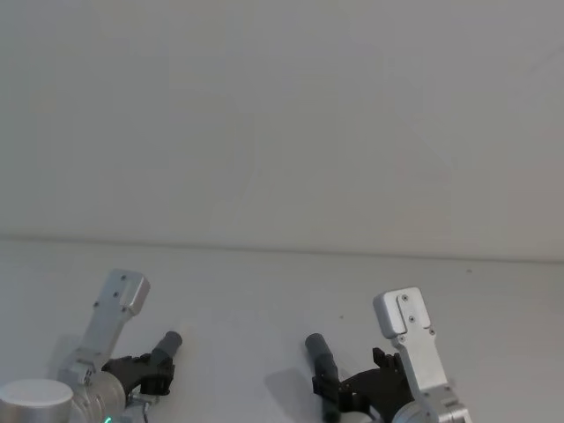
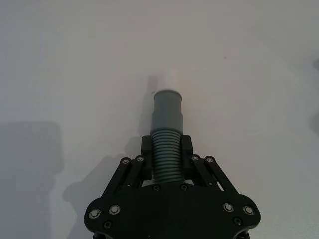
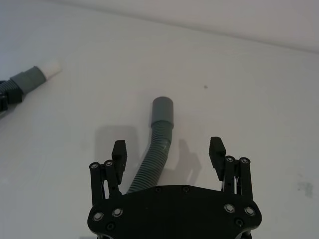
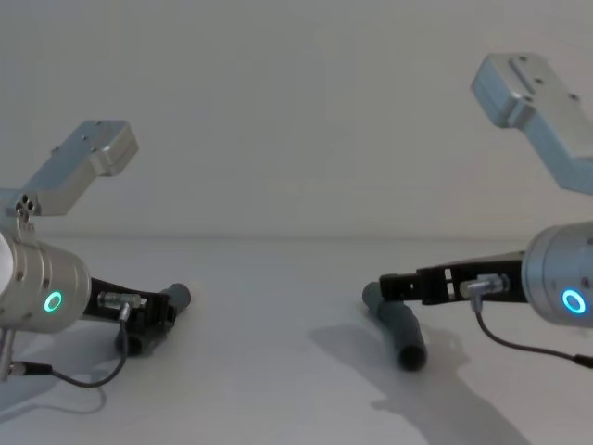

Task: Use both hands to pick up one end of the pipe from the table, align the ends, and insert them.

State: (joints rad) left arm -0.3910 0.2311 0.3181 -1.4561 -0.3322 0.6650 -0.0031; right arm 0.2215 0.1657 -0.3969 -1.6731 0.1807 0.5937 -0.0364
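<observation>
The left hand (image 2: 167,147) is closed on the ribs of the white-tipped pipe piece (image 2: 168,112), near the front edge of the bench (image 2: 60,59). The right hand (image 3: 167,148) is open over the plain-cuffed piece (image 3: 160,137) lying on the bench. It should close just behind the cuff (image 3: 163,108), so that this end does not bend.

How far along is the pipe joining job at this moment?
Done: the left gripper has its jaws shut on the white-tipped piece. Under way: the right gripper has open jaws either side of the plain piece. Left: grip, align, insert; the pieces are apart.
</observation>
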